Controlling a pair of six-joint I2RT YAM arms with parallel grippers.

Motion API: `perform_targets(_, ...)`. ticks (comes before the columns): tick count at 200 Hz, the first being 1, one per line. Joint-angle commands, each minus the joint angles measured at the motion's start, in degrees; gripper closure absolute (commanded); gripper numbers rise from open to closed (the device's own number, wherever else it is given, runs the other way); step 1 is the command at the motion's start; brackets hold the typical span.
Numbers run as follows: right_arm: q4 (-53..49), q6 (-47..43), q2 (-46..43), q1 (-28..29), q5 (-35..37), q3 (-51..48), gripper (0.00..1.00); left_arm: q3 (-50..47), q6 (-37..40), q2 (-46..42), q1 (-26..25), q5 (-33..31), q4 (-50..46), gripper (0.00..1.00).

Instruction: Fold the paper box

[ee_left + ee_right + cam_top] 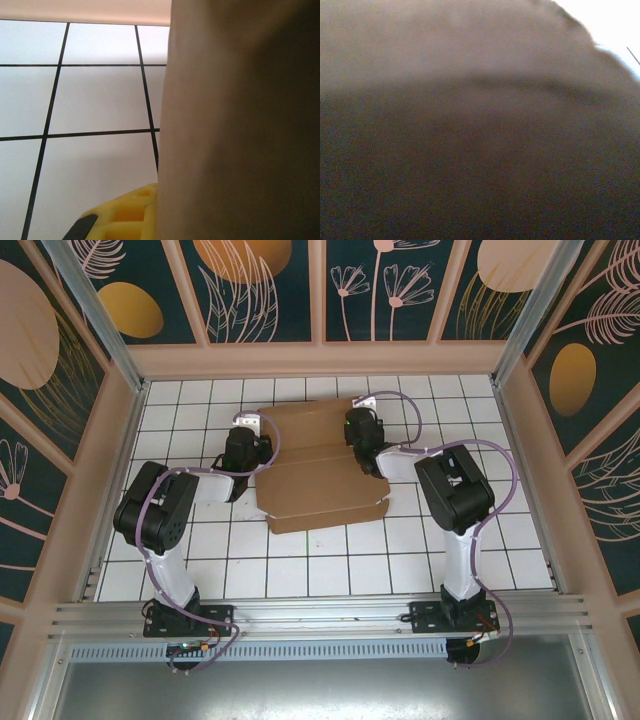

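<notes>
**Both grippers closed at the box's edges**

The left gripper point(249, 440) has its jaws together at the left edge of the box point(320, 475), and the right gripper point(359, 426) has its jaws together at the box's far right edge; I cannot tell whether either pinches cardboard. In the left wrist view one yellow finger point(127, 216) shows low down, partly hidden by a brown cardboard wall point(240, 125) rising close on the right. In the right wrist view blurred cardboard point(470, 150) sits very near the lens. The box lies mostly flat and open on the tiled table point(300, 565), between the two arms, toward the far side.
</notes>
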Motion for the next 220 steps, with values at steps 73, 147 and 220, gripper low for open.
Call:
perform_targets(73, -1.1, 1.6, -0.5, 0.3, -1.0, -0.3, 0.85, 0.2, 0.0, 0.0, -1.0, 2.3, 1.3, 1.0)
perform_targets(147, 9.2, -4.9, -8.6, 0.4, -12.6, -8.3, 0.51, 1.5, 0.8, 0.5, -1.8, 0.6, -0.3, 1.0)
perform_targets(220, 8.3, -5.7, -15.6, -2.6, -18.5, -15.1, 0.24, 1.6, 0.7, 0.9, -1.8, 0.6, -0.4, 1.0)
